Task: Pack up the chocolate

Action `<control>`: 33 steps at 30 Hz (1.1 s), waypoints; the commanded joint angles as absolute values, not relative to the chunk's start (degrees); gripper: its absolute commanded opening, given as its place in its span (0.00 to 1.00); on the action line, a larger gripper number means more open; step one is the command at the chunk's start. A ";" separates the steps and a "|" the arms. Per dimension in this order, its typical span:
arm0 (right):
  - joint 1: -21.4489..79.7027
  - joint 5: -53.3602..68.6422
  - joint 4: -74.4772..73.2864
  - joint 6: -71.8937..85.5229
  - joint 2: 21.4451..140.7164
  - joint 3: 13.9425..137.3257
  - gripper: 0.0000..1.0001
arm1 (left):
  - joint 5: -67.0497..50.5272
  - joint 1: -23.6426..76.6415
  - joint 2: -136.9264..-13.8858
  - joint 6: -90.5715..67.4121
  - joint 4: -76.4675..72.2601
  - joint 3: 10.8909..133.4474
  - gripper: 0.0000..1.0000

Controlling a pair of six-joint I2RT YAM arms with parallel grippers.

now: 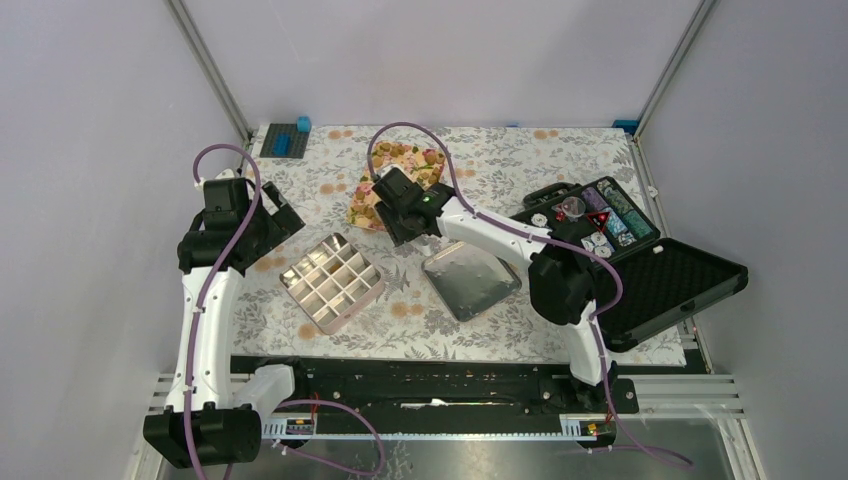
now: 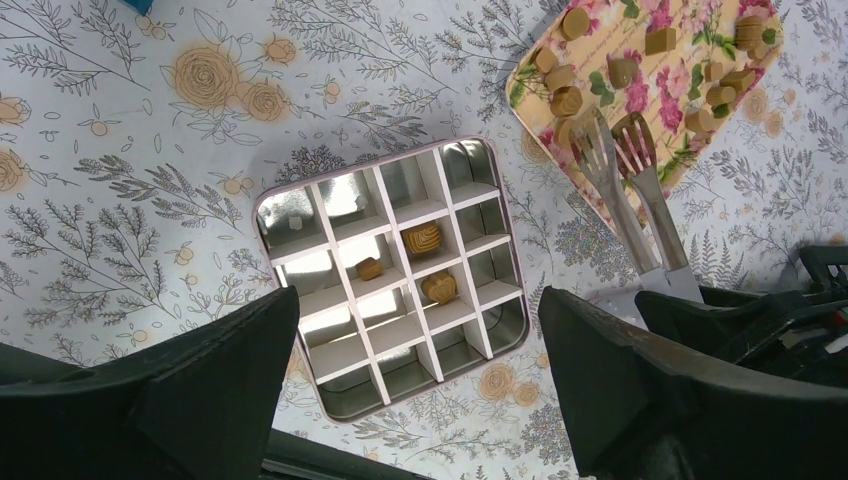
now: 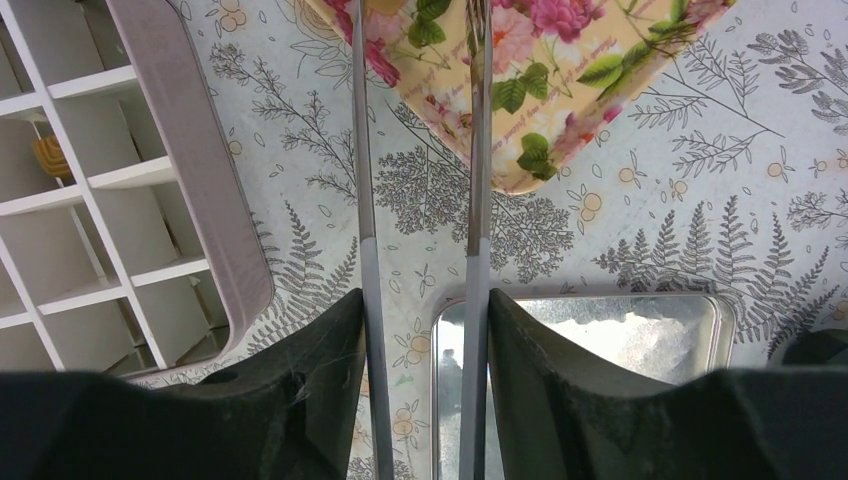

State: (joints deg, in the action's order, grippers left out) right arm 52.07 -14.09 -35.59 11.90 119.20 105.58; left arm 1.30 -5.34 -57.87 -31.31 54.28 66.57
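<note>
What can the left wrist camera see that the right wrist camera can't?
Only left wrist: chocolates lying on the floral tray, and the tongs' forked tips over them. Only right wrist: the tongs' arms running between the right gripper's fingers. Both: the divided tin, tray and tongs.

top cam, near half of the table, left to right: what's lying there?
divided tin → metal lid → open black case. The flowered tray sits farther back and overlaps the tin's span, so it is left out.
</note>
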 commanded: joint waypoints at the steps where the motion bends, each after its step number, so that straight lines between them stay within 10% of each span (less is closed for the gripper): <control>1: 52.64 -13.19 -35.45 13.02 119.92 109.40 0.53 | 1.57 -5.70 -57.57 -30.41 52.58 66.45 0.99; 33: 55.81 -24.08 -37.66 10.43 121.28 108.78 0.52 | 2.03 -5.87 -57.13 -29.79 52.57 65.65 0.99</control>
State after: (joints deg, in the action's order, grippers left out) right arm 55.86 -21.61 -37.98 11.00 124.27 109.03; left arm 1.34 -5.50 -57.84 -30.44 54.28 65.95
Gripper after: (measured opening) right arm 0.524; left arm 0.985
